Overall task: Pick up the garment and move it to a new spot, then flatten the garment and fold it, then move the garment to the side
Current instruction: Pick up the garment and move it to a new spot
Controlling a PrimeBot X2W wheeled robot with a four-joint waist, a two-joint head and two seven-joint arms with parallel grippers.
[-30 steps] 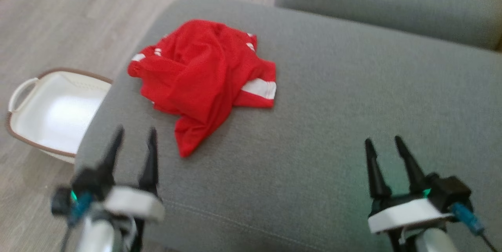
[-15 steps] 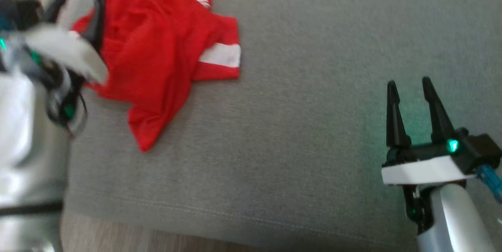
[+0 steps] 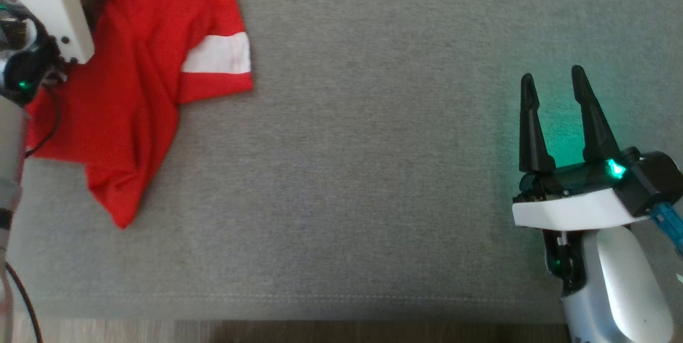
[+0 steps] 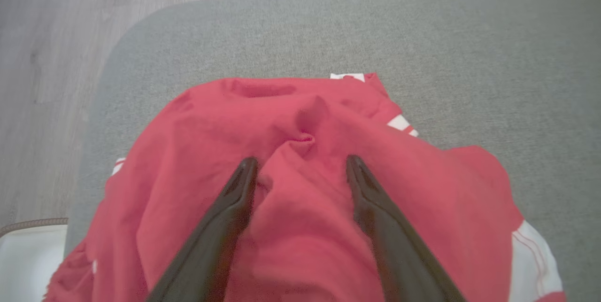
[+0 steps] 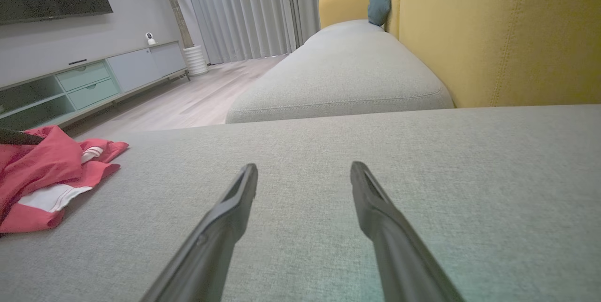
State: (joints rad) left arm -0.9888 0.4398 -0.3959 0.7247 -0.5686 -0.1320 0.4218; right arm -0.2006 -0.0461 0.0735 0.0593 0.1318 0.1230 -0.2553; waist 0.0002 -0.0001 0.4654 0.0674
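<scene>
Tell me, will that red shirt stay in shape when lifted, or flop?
Probably flop: the shirt lies crumpled in soft folds, so it should drape and hang. Likely light, being thin cloth. It may drag on the textured cushion rather than slide.

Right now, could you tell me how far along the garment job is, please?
Done: nothing; the red garment lies crumpled on the grey cushion. In hand: the left hand hangs open over its bunched fabric, gripping nothing. The right hand is open, well apart. Left: pick up, move, flatten, fold, set aside.
</scene>
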